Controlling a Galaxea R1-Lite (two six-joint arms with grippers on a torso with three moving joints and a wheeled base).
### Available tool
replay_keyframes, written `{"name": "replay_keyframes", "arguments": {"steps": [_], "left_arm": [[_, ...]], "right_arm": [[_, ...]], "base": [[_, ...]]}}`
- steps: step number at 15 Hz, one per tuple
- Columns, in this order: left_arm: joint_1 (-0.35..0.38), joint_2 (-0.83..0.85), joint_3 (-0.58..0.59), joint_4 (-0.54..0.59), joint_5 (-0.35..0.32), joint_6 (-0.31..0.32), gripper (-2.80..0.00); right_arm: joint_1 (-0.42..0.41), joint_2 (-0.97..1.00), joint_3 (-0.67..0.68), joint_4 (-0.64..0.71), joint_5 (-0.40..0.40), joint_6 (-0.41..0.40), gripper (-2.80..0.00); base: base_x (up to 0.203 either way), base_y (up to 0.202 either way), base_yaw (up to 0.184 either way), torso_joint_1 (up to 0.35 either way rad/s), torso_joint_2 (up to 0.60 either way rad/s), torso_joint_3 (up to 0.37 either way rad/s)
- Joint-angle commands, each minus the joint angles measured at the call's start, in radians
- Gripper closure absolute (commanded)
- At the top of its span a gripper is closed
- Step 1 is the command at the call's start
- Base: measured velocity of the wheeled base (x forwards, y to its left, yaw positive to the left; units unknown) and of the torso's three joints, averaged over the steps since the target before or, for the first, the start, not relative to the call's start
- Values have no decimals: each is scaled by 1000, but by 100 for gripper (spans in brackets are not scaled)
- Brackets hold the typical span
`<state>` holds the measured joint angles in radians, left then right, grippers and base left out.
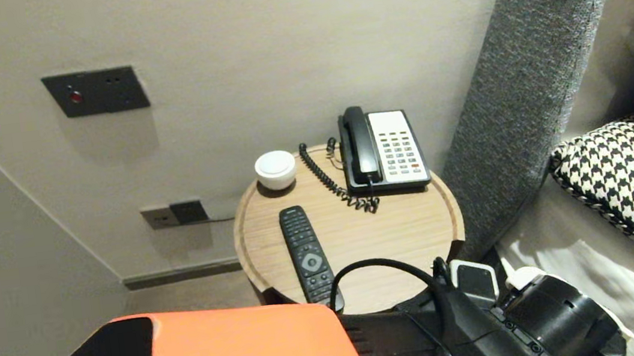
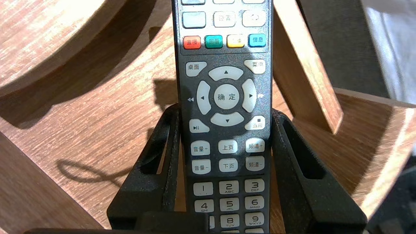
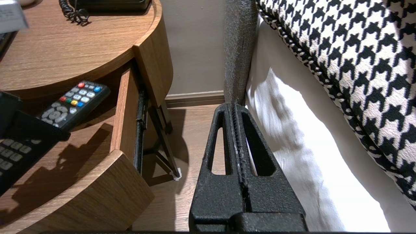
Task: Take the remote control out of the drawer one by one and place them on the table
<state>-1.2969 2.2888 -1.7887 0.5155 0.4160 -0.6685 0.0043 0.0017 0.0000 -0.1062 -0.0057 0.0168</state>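
The remote [image 2: 226, 130] reads 确定 at its centre key; above that 直播, 回看, 信息; below it 音量+, 上页, 频道+ (then digits 1 to 9).

A telephone [image 1: 383, 148] and white bowl [image 1: 275, 170] stand along the tabletop's [image 1: 402, 231] back edge; a black remote [image 1: 307, 255] lies toward its front-left edge.

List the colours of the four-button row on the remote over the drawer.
Red, green, yellow, blue on the remote; the left wrist view shows them best.

The remote [image 2: 226, 156] is black (red, green, yellow, blue keys), the pillow [image 3: 357, 65] houndstooth.
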Motion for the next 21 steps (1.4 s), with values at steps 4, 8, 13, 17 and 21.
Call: {"name": "replay_keyframes", "arguments": {"steps": [4,8,13,17,21], "left_arm": [[-12,-63,-15,2,0,4,0],[4,-82,-63,8,3,17,0],[135,-70,-127,16,7,23,0],[277,-69,-127,5,10,-7,0],[347,-54,-132,-29,6,-26,0]], "right_arm": [[0,1,40,-1,0,0,0],[0,1,40,-1,0,0,0],[0,1,40,-1,0,0,0],[0,1,40,-1,0,0,0],[0,1,40,-1,0,0,0]], "base": [[0,0,0,0,0,0],[0,0,0,0,0,0],[0,0,0,0,0,0],[0,0,0,0,0,0],[0,0,0,0,0,0]]}}
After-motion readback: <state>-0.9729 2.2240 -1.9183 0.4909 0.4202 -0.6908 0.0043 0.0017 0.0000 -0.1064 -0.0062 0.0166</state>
